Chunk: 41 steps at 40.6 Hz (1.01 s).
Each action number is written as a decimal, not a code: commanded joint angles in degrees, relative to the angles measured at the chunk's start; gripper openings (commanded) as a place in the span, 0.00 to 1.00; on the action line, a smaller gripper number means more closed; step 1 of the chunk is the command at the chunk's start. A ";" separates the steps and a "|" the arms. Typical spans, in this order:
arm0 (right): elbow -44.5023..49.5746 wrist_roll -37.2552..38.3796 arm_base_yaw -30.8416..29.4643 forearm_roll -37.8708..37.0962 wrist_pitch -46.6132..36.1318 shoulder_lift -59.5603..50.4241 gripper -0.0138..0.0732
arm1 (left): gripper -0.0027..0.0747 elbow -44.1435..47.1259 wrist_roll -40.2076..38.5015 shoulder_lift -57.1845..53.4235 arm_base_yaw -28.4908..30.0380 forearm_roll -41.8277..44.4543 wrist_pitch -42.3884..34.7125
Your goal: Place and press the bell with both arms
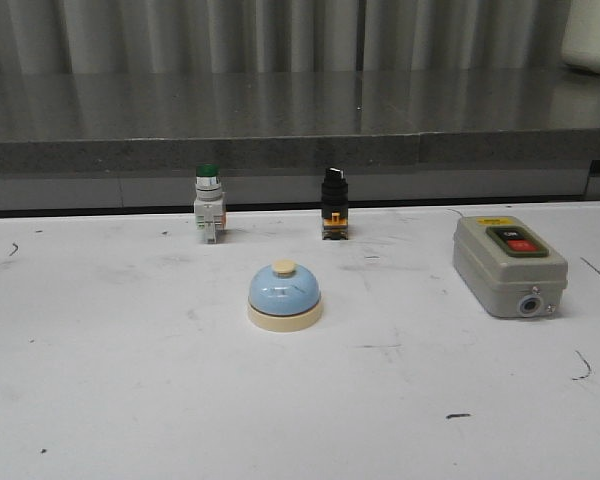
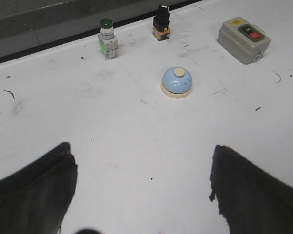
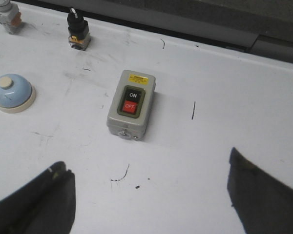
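Treat the task as not yet started: the bell (image 1: pixel 284 296) stands upright and untouched on the white counter (image 1: pixel 100 400), between the green-capped push button (image 1: pixel 208 216) and the grey ON/OFF switch box (image 1: pixel 508 265). Your left gripper (image 2: pixel 141 187) and right gripper (image 3: pixel 149 197) are spread wide, holding nothing. Grasping, placing and pressing all remain.

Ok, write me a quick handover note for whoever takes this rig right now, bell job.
Left gripper: open, empty, above the table short of the bell.
Right gripper: open, empty, over the table near the grey switch box.
Bell: upright on the white table, centre, in front of the green-capped push button and black selector switch; nothing touches it.
Done: nothing evident.
Left: place the bell, press its top button.
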 commanded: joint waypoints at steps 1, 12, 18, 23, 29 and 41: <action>-4.88 -1.72 1.37 0.28 -0.43 1.13 0.86 | 0.74 -1.39 -0.54 0.32 -0.17 0.67 -3.89; -16.71 -9.05 9.97 8.06 5.39 8.93 0.58 | 0.74 -1.39 -0.54 0.32 -0.17 0.67 -3.89; -22.97 -10.43 15.60 8.91 6.28 16.02 0.38 | 0.74 -1.39 -0.54 0.32 -0.17 0.67 -3.89; -27.92 -11.08 20.17 8.91 6.28 22.25 0.21 | 0.74 -1.39 -0.54 0.32 -0.17 0.67 -3.89; -33.41 -11.07 23.18 8.59 6.02 30.66 0.08 | 0.74 -1.39 -0.54 0.32 -0.17 0.67 -3.89; -40.23 -11.07 23.68 8.59 3.10 46.90 0.08 | 0.74 -1.39 -0.54 0.32 -0.17 0.67 -3.89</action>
